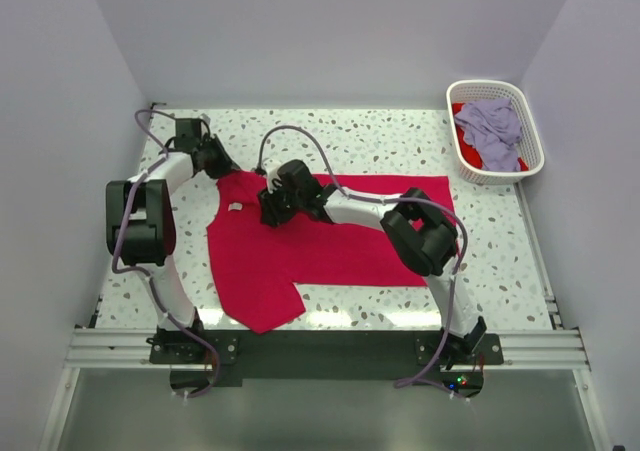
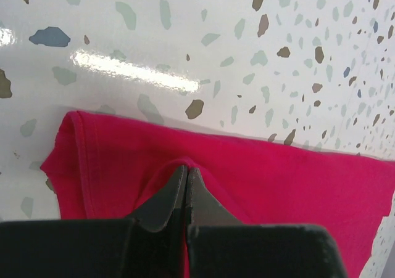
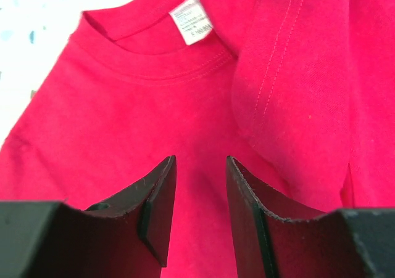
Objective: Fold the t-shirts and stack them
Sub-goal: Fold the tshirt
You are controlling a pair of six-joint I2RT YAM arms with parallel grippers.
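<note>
A crimson red t-shirt (image 1: 320, 241) lies spread on the table, collar to the left with a white label (image 1: 234, 208). My left gripper (image 1: 212, 163) is shut on the shirt's far left corner; in the left wrist view the jaws (image 2: 186, 169) pinch a raised fold of red cloth (image 2: 259, 173). My right gripper (image 1: 268, 211) is open just above the shirt near the collar; in the right wrist view it (image 3: 200, 164) hovers over red cloth (image 3: 123, 124) below the label (image 3: 191, 20). A lavender t-shirt (image 1: 490, 123) lies in the basket on another red one (image 1: 492, 157).
A white slotted basket (image 1: 530, 156) stands at the back right corner. The speckled table (image 1: 380, 131) ends at walls on the left, far and right sides. A metal rail (image 1: 330, 346) runs along the near edge by the arm bases.
</note>
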